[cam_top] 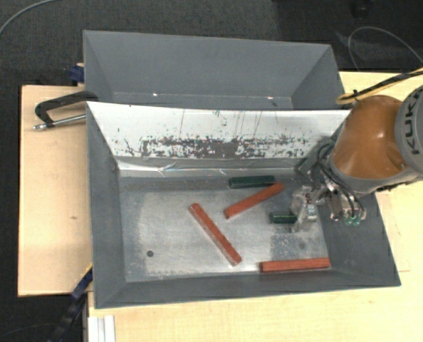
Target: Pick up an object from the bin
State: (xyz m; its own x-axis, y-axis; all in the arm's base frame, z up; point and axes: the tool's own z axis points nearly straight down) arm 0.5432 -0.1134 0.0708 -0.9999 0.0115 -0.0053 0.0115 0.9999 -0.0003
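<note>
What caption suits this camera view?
Tool beside a small dark green block at the bin's right, a red stick lying nearby.

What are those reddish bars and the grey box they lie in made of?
Reddish bars: maybe painted wood or plastic; matte, even colour, square edges, nothing decides it. Grey box: likely sheet metal; flat folded walls, dull sheen, scratched back wall.

Dark carpeted floor [197, 6] lies beyond a pale wooden tabletop [268, 320], evenly lit
</note>
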